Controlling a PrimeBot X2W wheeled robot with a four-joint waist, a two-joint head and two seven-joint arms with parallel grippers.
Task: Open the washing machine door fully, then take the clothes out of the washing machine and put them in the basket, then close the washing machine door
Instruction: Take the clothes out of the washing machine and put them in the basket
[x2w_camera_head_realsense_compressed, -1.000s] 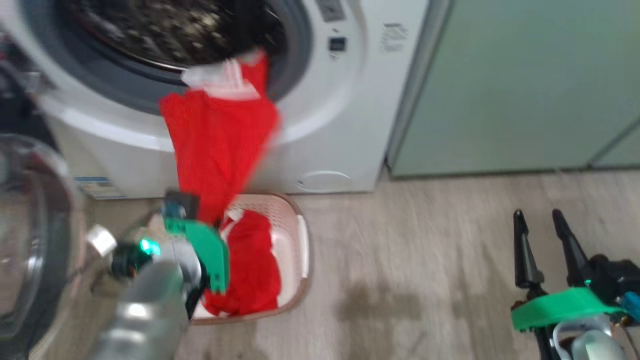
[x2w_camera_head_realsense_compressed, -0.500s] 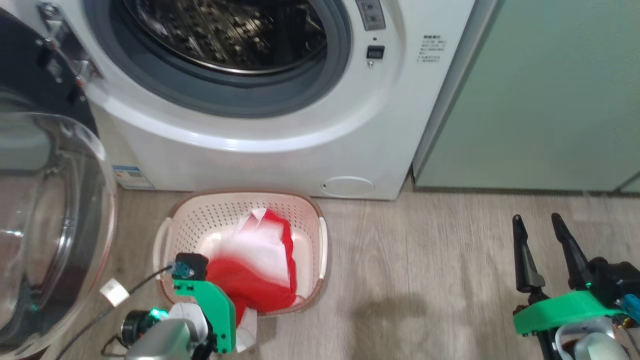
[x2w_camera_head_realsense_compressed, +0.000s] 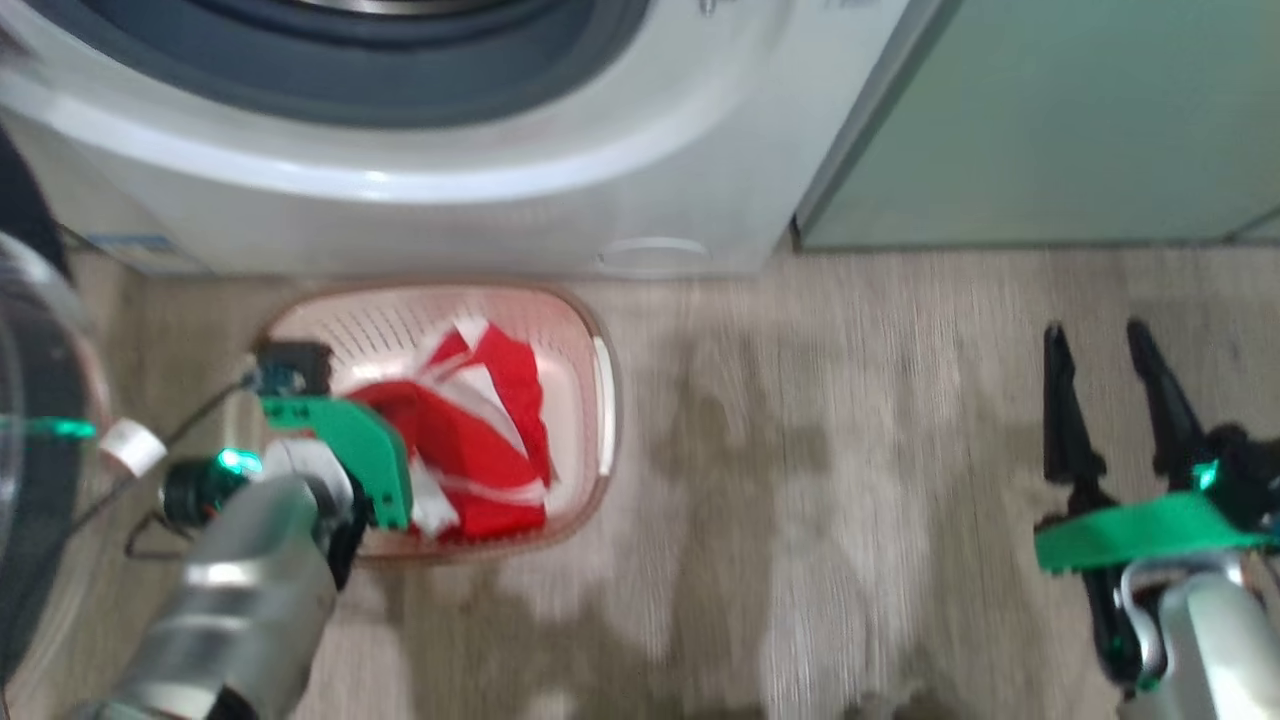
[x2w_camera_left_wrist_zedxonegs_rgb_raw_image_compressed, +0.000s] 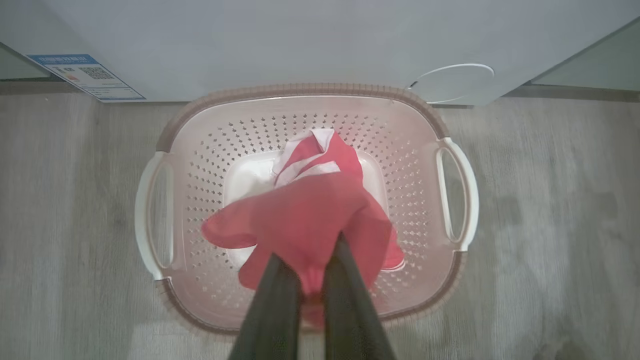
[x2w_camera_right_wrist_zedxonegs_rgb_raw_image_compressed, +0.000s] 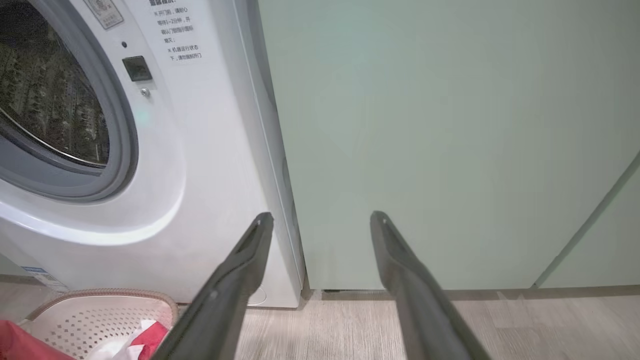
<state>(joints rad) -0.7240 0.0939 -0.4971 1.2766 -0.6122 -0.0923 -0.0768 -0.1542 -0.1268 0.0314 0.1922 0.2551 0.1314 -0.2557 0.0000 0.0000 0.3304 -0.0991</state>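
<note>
The floor (x2w_camera_head_realsense_compressed: 800, 450) is pale wood. The basket (x2w_camera_left_wrist_zedxonegs_rgb_raw_image_compressed: 310, 92) sits on it, right in front of the white washing machine (x2w_camera_head_realsense_compressed: 400, 210).

The red clothes (x2w_camera_left_wrist_zedxonegs_rgb_raw_image_compressed: 310, 215) lie in the basket, bunched up in the middle, with the white stripes on the side near the machine. The left gripper (x2w_camera_left_wrist_zedxonegs_rgb_raw_image_compressed: 307, 250) hangs over the near side of the basket. Its two dark fingers are squeezed tight on the red cloth, which is draped over their tips. The right gripper (x2w_camera_right_wrist_zedxonegs_rgb_raw_image_compressed: 322, 220) is far off to the right of the basket, with its fingers spread wide and nothing between them.

A second ago the clothes hung from the machine's round mouth down to the basket. Now they are all down in the basket. (The head camera has tipped down too, so less of the mouth shows.)

The washing machine door (x2w_camera_head_realsense_compressed: 30, 400) stands open to the left of the basket. Behind the basket are a small round flap (x2w_camera_left_wrist_zedxonegs_rgb_raw_image_compressed: 452, 82) and a blue label (x2w_camera_left_wrist_zedxonegs_rgb_raw_image_compressed: 85, 75) on the machine. A green cupboard (x2w_camera_head_realsense_compressed: 1050, 120) stands behind and to the right.
</note>
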